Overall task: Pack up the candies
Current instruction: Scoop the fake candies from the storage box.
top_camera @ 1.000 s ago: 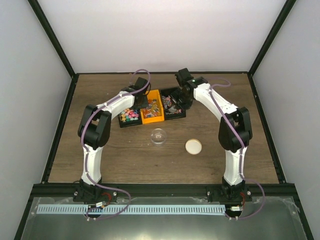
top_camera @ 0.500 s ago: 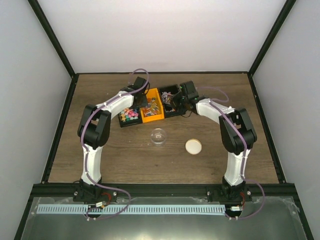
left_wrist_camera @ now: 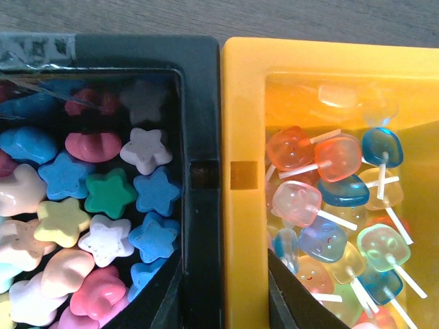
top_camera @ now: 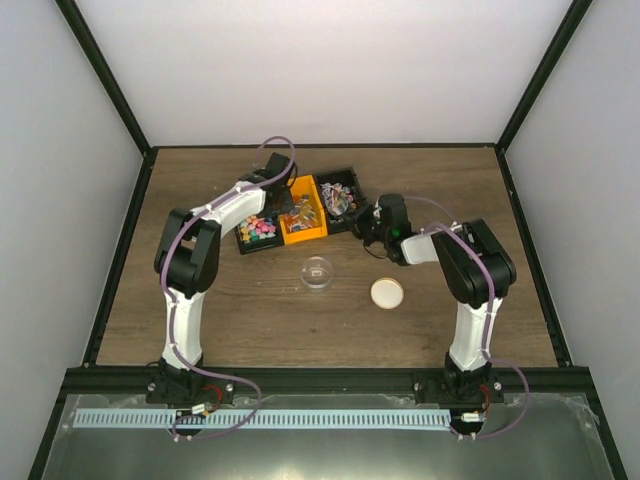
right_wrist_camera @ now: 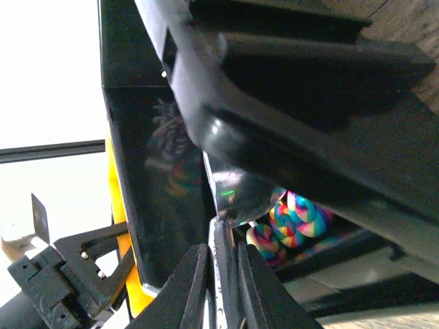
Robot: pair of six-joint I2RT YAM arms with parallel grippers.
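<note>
1. Far left, in the first black bin (left_wrist_camera: 137, 51): the candies (left_wrist_camera: 110, 195) — stars in blue, green, pink, yellow and white, heaped loose, none packed yet.
2. Next, the left gripper (left_wrist_camera: 225, 308): astride the two touching bin walls (left_wrist_camera: 202, 123), one fingertip inside each bin. Set narrow and, by the look, clamped on the pair. Probably placed so to keep the row of bins from sliding during picking on the other side.
3. Then the orange bin (left_wrist_camera: 309, 55): full of clear lollipops (left_wrist_camera: 296, 202) with smiling faces and white sticks.
4. In front of the bins and well apart from them, a clear jar (top_camera: 317, 272), mouth up and uncovered, ready to take sweets. No colour showing inside from above.
5. The second black bin (top_camera: 340, 175), touching the orange one, with swirled lollipops (right_wrist_camera: 295, 218) inside.
6. Right gripper (right_wrist_camera: 223, 257): low beside that bin's right side, fingers almost together, a thin pale strip in the slit. A stick pinched, or only glare — cannot tell.
7. Furthest right, the cream lid (top_camera: 387, 292), flat on the table (top_camera: 200, 310) near the jar, likely set aside to leave the jar open for filling.
</note>
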